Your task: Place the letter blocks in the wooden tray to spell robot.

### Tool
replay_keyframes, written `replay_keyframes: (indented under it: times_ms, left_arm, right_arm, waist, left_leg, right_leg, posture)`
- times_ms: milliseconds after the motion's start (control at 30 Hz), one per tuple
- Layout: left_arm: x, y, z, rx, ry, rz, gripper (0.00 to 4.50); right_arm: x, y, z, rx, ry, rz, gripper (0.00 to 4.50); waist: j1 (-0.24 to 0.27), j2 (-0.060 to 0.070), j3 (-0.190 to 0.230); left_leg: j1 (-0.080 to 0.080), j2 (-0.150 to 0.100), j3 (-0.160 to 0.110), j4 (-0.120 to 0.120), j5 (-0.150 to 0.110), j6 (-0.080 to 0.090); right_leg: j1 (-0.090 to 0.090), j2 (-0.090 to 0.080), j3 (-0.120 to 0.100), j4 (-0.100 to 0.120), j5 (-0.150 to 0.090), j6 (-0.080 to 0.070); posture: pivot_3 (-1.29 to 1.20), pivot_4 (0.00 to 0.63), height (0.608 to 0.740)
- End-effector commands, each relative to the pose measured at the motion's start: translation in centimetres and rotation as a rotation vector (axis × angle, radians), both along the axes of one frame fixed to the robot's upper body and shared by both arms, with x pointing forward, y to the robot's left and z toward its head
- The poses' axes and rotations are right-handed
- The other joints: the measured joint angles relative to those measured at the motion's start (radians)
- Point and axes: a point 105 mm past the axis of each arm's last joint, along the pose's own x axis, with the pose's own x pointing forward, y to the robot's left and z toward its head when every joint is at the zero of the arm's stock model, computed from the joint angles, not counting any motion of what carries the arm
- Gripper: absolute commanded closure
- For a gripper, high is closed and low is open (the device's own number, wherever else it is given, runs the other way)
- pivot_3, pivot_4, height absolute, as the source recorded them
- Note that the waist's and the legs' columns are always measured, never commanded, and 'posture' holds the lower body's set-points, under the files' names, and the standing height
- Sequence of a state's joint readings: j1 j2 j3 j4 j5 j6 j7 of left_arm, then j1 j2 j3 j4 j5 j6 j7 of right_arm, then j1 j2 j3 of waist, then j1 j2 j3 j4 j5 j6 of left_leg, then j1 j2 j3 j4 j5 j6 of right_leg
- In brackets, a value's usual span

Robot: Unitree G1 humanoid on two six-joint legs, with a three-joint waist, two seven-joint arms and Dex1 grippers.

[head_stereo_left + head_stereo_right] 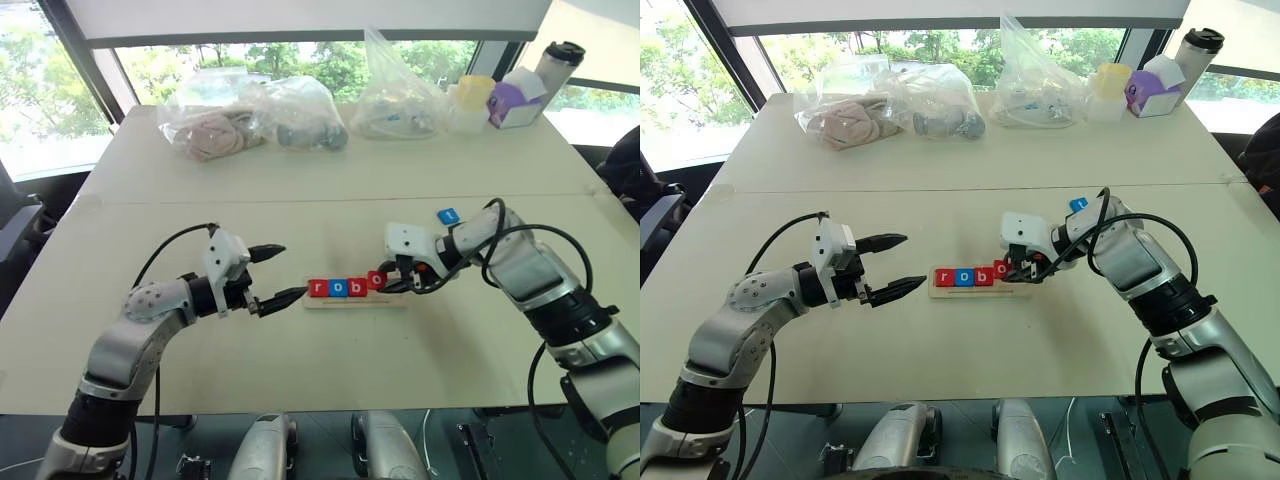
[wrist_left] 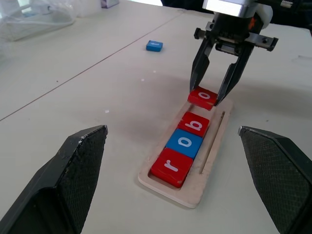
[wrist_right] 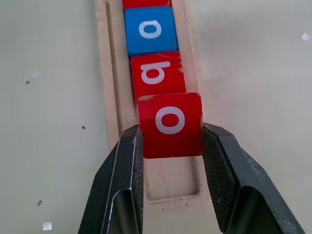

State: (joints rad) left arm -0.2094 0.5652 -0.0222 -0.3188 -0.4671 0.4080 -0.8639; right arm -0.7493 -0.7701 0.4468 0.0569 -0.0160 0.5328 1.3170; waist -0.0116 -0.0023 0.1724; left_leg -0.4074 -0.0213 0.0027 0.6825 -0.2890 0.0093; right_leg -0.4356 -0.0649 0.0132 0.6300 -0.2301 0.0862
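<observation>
The wooden tray [image 1: 392, 301] lies mid-table with three letter blocks seated in a row: red r [image 1: 318, 288], blue o [image 1: 338, 288] and red b [image 1: 357, 287]. My right gripper [image 3: 171, 130] is shut on a red o block [image 3: 170, 117]. It holds that block tilted over the tray's empty slot beside the b, its far edge overlapping the b. A blue t block [image 1: 448, 215] lies loose on the table beyond my right wrist. Just left of the tray's end my left gripper [image 1: 280, 272] hovers open, holding nothing.
Along the far edge of the table sit clear plastic bags [image 1: 215, 120], another bag [image 1: 400, 95], a yellow cup [image 1: 475, 95], a purple and white box [image 1: 515, 105] and a tumbler [image 1: 558, 65]. A seam [image 1: 330, 200] crosses the tabletop.
</observation>
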Motion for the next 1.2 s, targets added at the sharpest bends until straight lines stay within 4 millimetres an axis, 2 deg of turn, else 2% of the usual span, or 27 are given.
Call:
replay_keyframes:
  times_ms: [33, 533, 733, 767, 900, 1033, 1133, 1200]
  left_arm:
    - [-0.4, -0.2, 1.1, -0.019, -0.040, -0.010, 0.00]
    - [-0.6, -0.1, 1.1, -0.020, -0.035, -0.005, 0.00]
    - [-0.6, -0.1, 1.1, -0.019, -0.032, -0.003, 0.00]
    - [-0.7, -0.1, 1.1, -0.019, -0.032, -0.003, 0.00]
    - [-0.7, -0.1, 1.0, -0.018, -0.031, -0.004, 0.00]
    - [-0.7, -0.1, 1.0, -0.018, -0.029, -0.006, 0.00]
    - [-0.8, -0.1, 1.0, -0.018, -0.030, -0.008, 0.00]
    - [-0.8, -0.2, 1.0, -0.019, -0.030, -0.009, 0.00]
  right_arm:
    - [0.3, 0.0, 0.5, -0.015, -0.031, 0.018, 3.38]
    - [0.1, 0.7, 0.1, -0.014, -0.015, 0.043, 3.38]
    - [0.2, 0.6, -0.1, -0.027, -0.022, 0.048, 0.32]
    - [0.2, 0.6, 0.1, -0.026, -0.023, 0.049, 0.07]
    - [0.1, 0.8, 1.0, -0.008, -0.036, 0.056, 0.07]
    - [0.7, 1.0, 3.1, 0.056, -0.076, 0.023, 0.07]
    - [2.4, -0.3, 5.2, 0.088, -0.136, -0.082, 0.07]
    - [2.5, -1.1, 5.7, 0.085, -0.147, -0.091, 0.07]
  waist:
    - [0.000, 0.000, 0.000]
    - [0.000, 0.000, 0.000]
    - [0.000, 0.000, 0.000]
    - [0.000, 0.000, 0.000]
    - [0.000, 0.000, 0.000]
    - [0.000, 0.000, 0.000]
    - [-0.001, 0.000, 0.000]
    - [0.001, 0.000, 0.000]
  left_leg:
    - [0.000, 0.000, 0.000, 0.000, 0.000, 0.000]
    - [0.000, 0.000, 0.000, 0.000, 0.000, 0.000]
    - [0.000, 0.000, 0.000, 0.000, 0.000, 0.000]
    - [0.000, 0.000, 0.000, 0.000, 0.000, 0.000]
    - [0.000, 0.000, 0.000, 0.000, 0.000, 0.000]
    - [0.000, 0.000, 0.000, 0.000, 0.000, 0.000]
    - [0.000, 0.000, 0.000, 0.000, 0.000, 0.000]
    - [0.000, 0.000, 0.000, 0.000, 0.000, 0.000]
  right_leg:
    - [0.000, 0.000, 0.000, 0.000, 0.000, 0.000]
    - [0.000, 0.000, 0.000, 0.000, 0.000, 0.000]
    - [0.000, 0.000, 0.000, 0.000, 0.000, 0.000]
    - [0.000, 0.000, 0.000, 0.000, 0.000, 0.000]
    - [0.000, 0.000, 0.000, 0.000, 0.000, 0.000]
    - [0.000, 0.000, 0.000, 0.000, 0.000, 0.000]
    - [0.000, 0.000, 0.000, 0.000, 0.000, 0.000]
    - [0.000, 0.000, 0.000, 0.000, 0.000, 0.000]
  posture:
    - [0.00, 0.150, 0.740]
    - [0.00, 0.150, 0.740]
    - [0.00, 0.150, 0.740]
    - [0.00, 0.150, 0.740]
    - [0.00, 0.150, 0.740]
    - [0.00, 0.150, 0.740]
    - [0.00, 0.150, 0.740]
    - [0.00, 0.150, 0.740]
